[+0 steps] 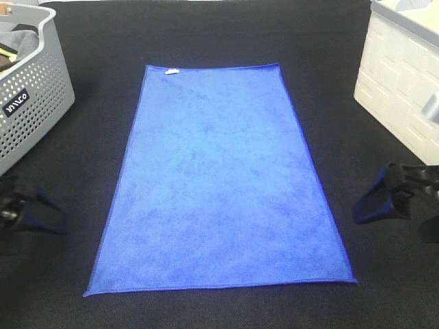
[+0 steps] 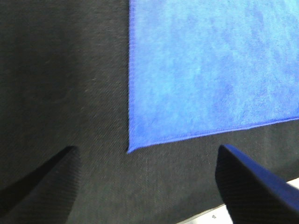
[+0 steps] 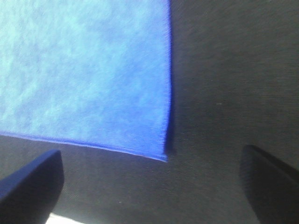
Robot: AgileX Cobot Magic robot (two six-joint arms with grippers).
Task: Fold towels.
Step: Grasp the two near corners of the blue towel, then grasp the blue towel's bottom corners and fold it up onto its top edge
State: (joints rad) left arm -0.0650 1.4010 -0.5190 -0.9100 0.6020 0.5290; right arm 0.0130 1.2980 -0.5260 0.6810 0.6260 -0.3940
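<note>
I see the blue towel (image 1: 223, 185) lying flat and fully spread in the middle of the black surface (image 1: 329, 41), its small white tag (image 1: 171, 70) at the far edge. The left gripper (image 2: 145, 150) is just off the towel's near left corner, jaws wide apart and holding nothing. The right gripper (image 3: 150, 153) is by the near right corner, jaws likewise apart and empty. A grey perforated basket (image 1: 34, 103) stands far left and a white bin (image 1: 401, 82) far right, both clear of the towel.
</note>
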